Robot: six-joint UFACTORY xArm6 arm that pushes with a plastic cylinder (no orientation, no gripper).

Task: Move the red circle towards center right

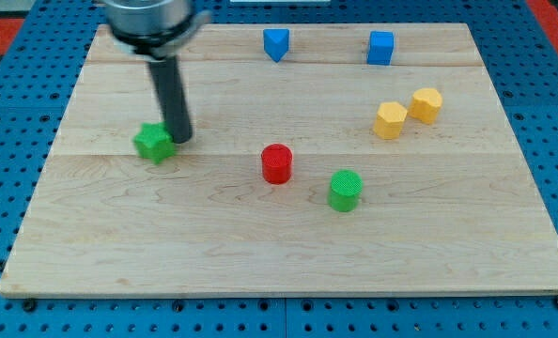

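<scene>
The red circle (276,162), a short red cylinder, stands near the middle of the wooden board (279,253). My tip (179,140) is well to the view's left of it, touching or almost touching the right side of a green star-shaped block (153,143). The dark rod rises from the tip to the arm's housing at the view's top left.
A green cylinder (345,190) stands just right of and below the red circle. A yellow hexagon block and a yellow heart block lie at the right. A blue triangle-like block (276,43) and a blue cube (380,48) sit near the top edge. Blue pegboard surrounds the board.
</scene>
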